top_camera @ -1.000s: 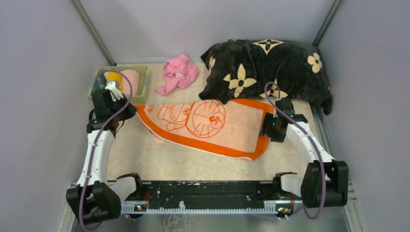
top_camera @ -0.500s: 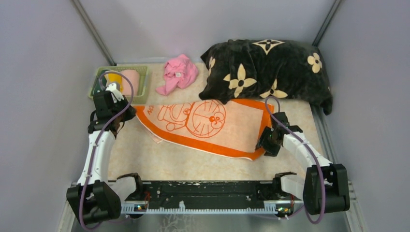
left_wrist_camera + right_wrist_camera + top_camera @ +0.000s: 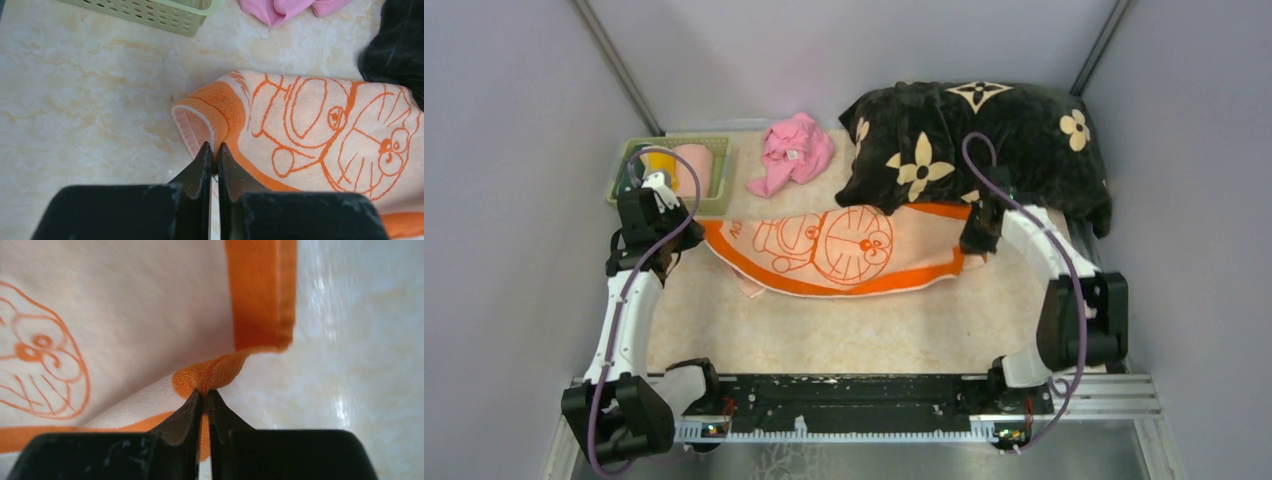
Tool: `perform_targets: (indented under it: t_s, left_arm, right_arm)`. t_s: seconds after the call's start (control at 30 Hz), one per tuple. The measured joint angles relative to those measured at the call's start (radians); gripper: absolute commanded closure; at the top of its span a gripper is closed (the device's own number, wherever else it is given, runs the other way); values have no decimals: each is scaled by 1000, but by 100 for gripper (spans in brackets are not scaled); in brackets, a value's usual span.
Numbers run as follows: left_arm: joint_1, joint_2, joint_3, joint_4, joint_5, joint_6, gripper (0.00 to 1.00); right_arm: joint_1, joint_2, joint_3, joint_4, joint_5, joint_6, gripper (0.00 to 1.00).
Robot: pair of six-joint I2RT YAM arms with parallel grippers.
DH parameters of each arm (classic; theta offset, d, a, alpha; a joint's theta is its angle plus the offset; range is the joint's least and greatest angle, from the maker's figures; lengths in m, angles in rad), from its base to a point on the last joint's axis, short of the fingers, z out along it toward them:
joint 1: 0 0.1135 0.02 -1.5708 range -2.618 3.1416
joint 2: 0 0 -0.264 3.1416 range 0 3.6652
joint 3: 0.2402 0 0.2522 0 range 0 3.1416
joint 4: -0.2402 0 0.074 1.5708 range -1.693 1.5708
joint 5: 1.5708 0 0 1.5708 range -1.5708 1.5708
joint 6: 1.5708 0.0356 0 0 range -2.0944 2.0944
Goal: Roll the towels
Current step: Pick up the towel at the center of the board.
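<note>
A peach towel (image 3: 844, 250) with an orange border and a cartoon-cat drawing lies across the middle of the table, its near edge folded over. My left gripper (image 3: 674, 252) is shut on the towel's left edge; the left wrist view shows the towel (image 3: 320, 115) with the closed gripper (image 3: 212, 150) pinching the border beside a turned-up corner. My right gripper (image 3: 977, 238) is shut on the right end, close under the black blanket. In the right wrist view the gripper (image 3: 206, 395) pinches a bunched fold of orange border of the towel (image 3: 140, 315).
A green basket (image 3: 720, 150) at the back left holds a yellow roll (image 3: 661, 160) and a pinkish roll (image 3: 694, 165). A crumpled pink cloth (image 3: 794, 150) lies behind the towel. The big black flowered blanket (image 3: 984, 140) fills the back right and overlaps the towel's far edge.
My right gripper has shut on the towel's near right corner and carried it back toward the blanket, folding the near edge over. The left arm has not moved.
</note>
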Motion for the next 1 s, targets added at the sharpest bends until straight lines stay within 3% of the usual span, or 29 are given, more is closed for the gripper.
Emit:
perform_targets:
  t_s: [0.17, 0.27, 0.47, 0.7, 1.0]
  left_arm:
    - [0, 6, 0, 0, -3, 10, 90]
    - [0, 8, 0, 0, -3, 13, 88]
    - [0, 9, 0, 0, -2, 13, 86]
    - [0, 15, 0, 0, 5, 13, 86]
    - [0, 18, 0, 0, 8, 13, 86]
  right_arm:
    - [62, 280, 306, 14, 35, -78, 55]
    - [129, 355, 357, 17, 43, -115, 43]
    - [167, 283, 295, 23, 48, -150, 44]
    - [37, 39, 78, 108, -12, -67, 46]
    - [60, 175, 192, 175, -10, -44, 46]
